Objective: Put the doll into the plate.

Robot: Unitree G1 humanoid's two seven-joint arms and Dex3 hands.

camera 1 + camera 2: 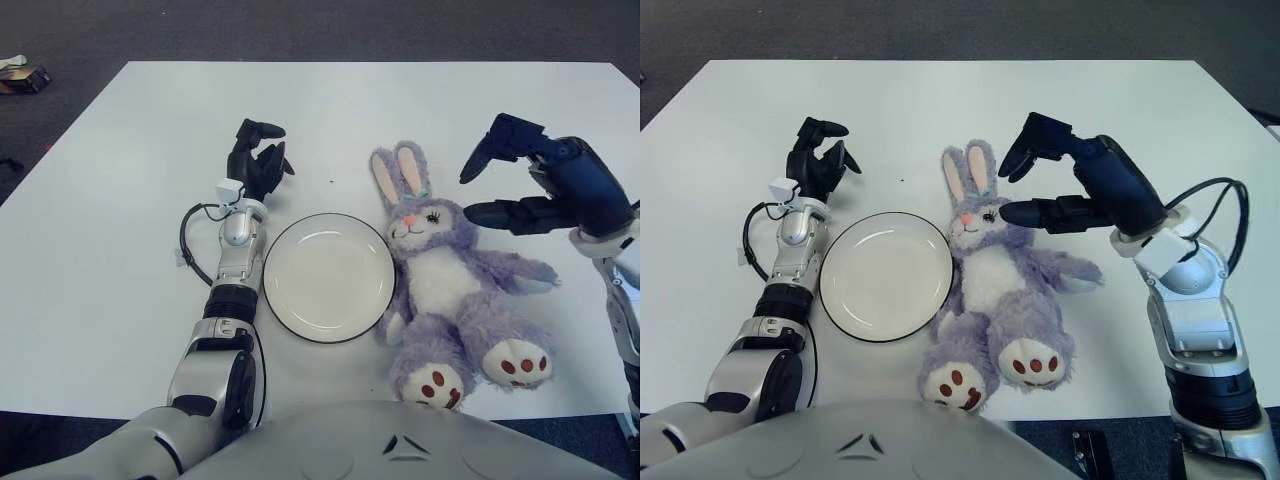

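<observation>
Rabbit doll (pixel 450 290): fluffy purple plush, white belly, cloth foot pads. Plate (pixel 328 277): smooth glossy cream, dark rim. Bench (pixel 110 250): smooth matt white. Right hand (pixel 1080 190): dark, slightly glossy plastic. Left forearm (pixel 235 255): shiny silver metal.

Count, tabletop: one white table (pixel 120 250). One plate (pixel 328 277), white with dark rim. One doll (pixel 450 290), a purple plush rabbit; two ears, two soled feet showing. Two robot hands in view: left hand (pixel 256 160), right hand (pixel 535 180). One small object on the floor at far left (pixel 22 73), possibly a box; identity unclear.
</observation>
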